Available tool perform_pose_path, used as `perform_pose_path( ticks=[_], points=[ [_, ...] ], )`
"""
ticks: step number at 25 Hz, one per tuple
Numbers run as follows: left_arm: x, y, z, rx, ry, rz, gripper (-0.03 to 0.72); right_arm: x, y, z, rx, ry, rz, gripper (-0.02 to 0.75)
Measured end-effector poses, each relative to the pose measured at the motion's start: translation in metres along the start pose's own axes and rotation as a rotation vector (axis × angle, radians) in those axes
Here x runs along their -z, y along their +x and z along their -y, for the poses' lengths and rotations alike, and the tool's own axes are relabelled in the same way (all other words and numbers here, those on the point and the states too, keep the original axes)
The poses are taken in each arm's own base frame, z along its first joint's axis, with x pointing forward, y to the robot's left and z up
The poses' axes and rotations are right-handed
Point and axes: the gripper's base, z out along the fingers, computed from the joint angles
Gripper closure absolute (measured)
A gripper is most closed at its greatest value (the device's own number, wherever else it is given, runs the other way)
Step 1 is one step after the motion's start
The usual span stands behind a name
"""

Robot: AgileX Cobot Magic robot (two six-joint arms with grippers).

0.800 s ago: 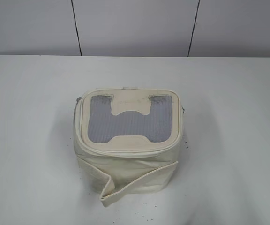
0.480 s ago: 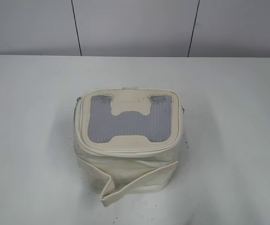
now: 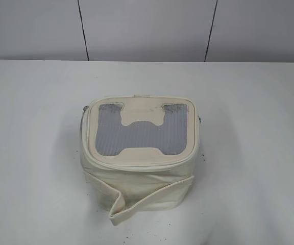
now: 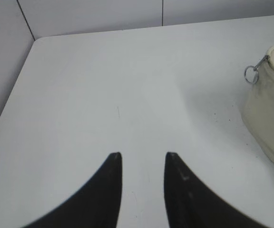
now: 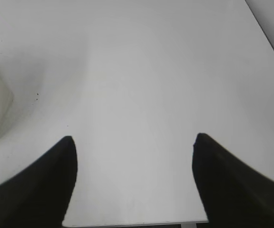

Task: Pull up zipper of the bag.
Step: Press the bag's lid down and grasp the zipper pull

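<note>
Sitting right and ahead of the left gripper (image 4: 143,156), the bag (image 4: 270,123) shows one zipper ring (image 4: 250,73); this gripper is slightly open, empty. The right gripper (image 5: 134,140), wide open and empty, has it left.

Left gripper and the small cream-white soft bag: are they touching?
Apart. In the left wrist view the left gripper hangs open over bare white table; the bag sits off to its right.

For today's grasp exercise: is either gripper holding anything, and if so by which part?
Nothing is held. The left gripper and right gripper are both open over bare table, apart from the bag and its ring pulls.
</note>
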Motion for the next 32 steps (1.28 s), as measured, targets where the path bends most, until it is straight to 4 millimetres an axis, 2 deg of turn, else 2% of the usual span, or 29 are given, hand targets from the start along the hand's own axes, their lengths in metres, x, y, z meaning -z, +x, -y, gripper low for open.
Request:
perform_pose_path(
  ticks=[32],
  points=[
    [0.0,0.0,0.0,0.0,0.0,0.0,0.449,0.0,0.0,0.0,0.001,0.0,0.0,0.151]
  ],
)
